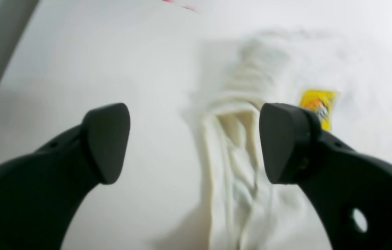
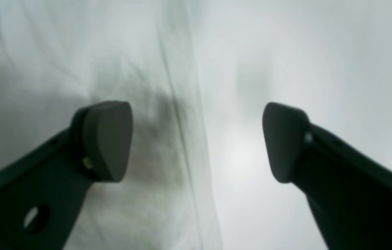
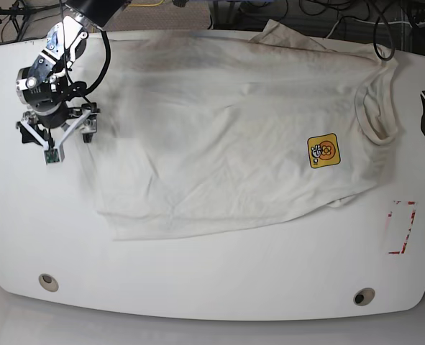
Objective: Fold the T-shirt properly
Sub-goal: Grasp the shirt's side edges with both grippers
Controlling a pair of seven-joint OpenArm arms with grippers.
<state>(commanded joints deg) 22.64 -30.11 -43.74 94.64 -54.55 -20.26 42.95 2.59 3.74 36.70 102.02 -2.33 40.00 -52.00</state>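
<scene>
1. No fold is finished yet, as far as you can see: the T-shirt (image 3: pixel 226 136) lies spread nearly flat across the white table (image 3: pixel 198 280), collar toward the base view's right, hem toward its left.
2. Your landmark is the yellow-orange logo patch (image 3: pixel 323 152). The collar opening (image 3: pixel 376 108) sits just beyond the patch toward the table's right end, and the hem edge (image 3: pixel 104 194) lies well away from the patch on the opposite side.
3. One sleeve (image 3: pixel 284 34) pokes out on the far side of the patch, and the near sleeve looks tucked or bunched just below the patch; both likely need squaring up.
4. Your right gripper (image 3: pixel 56 128) hovers over the hem corner, far from the patch. In the right wrist view its jaws stand wide apart and hold nothing, with a cloth edge (image 2: pixel 182 139) running between them.
5. Your left gripper (image 1: pixel 194 142) also has its jaws spread and empty. In the left wrist view it looks down on a rumpled cream band of fabric (image 1: pixel 237 166) just beside the patch (image 1: pixel 317 106); you see only a sliver of that arm at the base view's right edge.
6. I judge the task at its start: no grasp is made, and every fold is left to do.
</scene>
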